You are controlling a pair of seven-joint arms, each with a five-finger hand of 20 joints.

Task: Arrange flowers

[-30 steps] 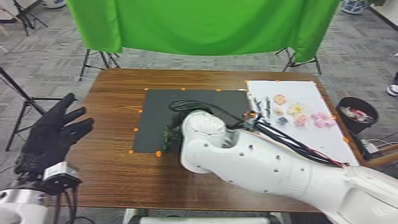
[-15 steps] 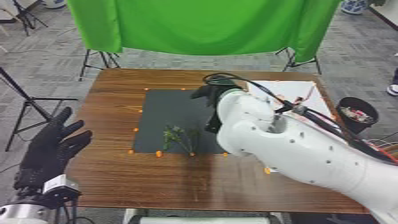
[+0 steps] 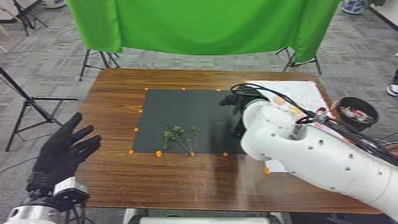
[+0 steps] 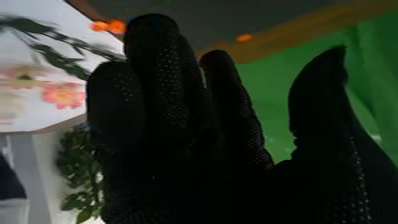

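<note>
In the head view, my right hand (image 3: 236, 102) is over the seam between the black mat (image 3: 169, 105) and the white sheet (image 3: 306, 90), partly hidden by its own arm. The right wrist view shows this hand (image 4: 187, 130) open, fingers straight and thumb apart, holding nothing. Green stems (image 3: 178, 137) lie on the lower part of the mat. Beside the hand in the right wrist view are a pink flower (image 4: 64, 95) and dark green stems (image 4: 67, 62) on the white sheet. My left hand (image 3: 60, 152), fingers relaxed, is held at the table's left edge.
A dark bin (image 3: 357, 114) with contents stands on the floor right of the brown table (image 3: 115, 175). Orange markers line the mat and sheet. A green cloth (image 3: 195, 25) hangs beyond the far edge. Cables run along the right arm over the sheet.
My right hand has moved away from the stems on the mat, rightward toward the white sheet, uncovering them. The left hand has shifted only slightly.
</note>
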